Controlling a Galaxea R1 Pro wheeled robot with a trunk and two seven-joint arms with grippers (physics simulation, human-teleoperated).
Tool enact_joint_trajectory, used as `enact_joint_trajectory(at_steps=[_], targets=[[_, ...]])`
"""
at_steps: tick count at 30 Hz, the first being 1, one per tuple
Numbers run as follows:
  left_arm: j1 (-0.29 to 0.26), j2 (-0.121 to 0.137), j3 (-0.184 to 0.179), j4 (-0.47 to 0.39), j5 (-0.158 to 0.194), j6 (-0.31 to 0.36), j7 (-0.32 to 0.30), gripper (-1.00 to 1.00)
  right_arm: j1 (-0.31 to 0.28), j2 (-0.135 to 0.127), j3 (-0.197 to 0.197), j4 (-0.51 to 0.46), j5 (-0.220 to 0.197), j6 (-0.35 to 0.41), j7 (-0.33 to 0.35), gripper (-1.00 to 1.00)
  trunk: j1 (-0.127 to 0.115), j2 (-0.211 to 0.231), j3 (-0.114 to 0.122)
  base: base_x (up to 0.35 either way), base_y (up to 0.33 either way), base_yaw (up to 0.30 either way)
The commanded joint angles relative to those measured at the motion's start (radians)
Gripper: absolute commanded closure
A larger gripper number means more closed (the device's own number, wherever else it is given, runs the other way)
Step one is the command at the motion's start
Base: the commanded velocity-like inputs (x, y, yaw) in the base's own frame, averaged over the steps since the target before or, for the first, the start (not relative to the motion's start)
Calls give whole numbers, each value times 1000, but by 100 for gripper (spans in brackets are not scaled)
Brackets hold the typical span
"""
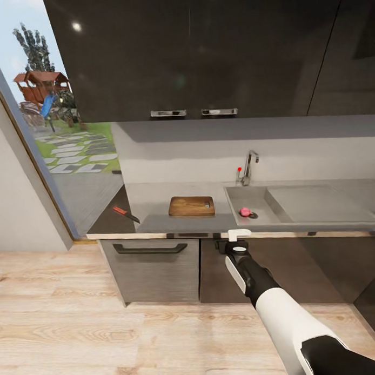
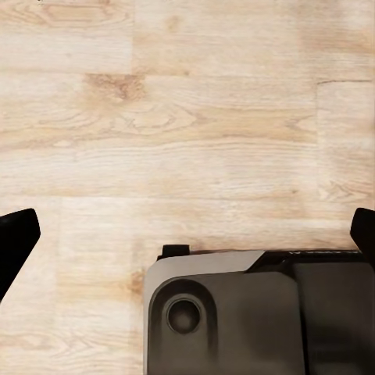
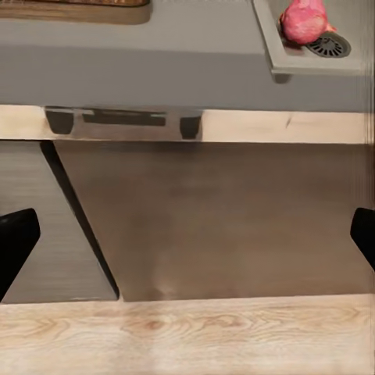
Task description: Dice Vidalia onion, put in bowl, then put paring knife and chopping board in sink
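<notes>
Head camera overlooks the sink [image 1: 253, 204] from afar; right wrist faces it nearer.

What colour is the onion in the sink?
Pinkish-red. The onion shows best in the right wrist view, beside the drain.

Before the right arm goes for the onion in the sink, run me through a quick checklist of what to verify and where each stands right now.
1. Onion in the sink, beside the drain: ok.
2. Right gripper open, fingers spread wide in its wrist view: ok.
3. Right gripper over the sink: not ok, it sits at the countertop front edge, short of the basin.
4. Chopping board bare and ready: ok.
5. Knife on the countertop's left end: ok.
6. Bowl located: cannot tell.
</notes>
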Motion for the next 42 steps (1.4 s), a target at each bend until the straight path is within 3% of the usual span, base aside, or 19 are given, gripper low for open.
enact_joint_trajectory(at_steps=[1,42], targets=[[0,0,-1,-1,0,-2,0,-100,-1,-1,5,-2,-5,6,-8,-100,1,-2,-2,0,0,-175],[0,1,-1,-1,0,-2,0,-100,-1,-3,4,-14,-5,6,-12,-100,1,-2,13,0,0,-269]])
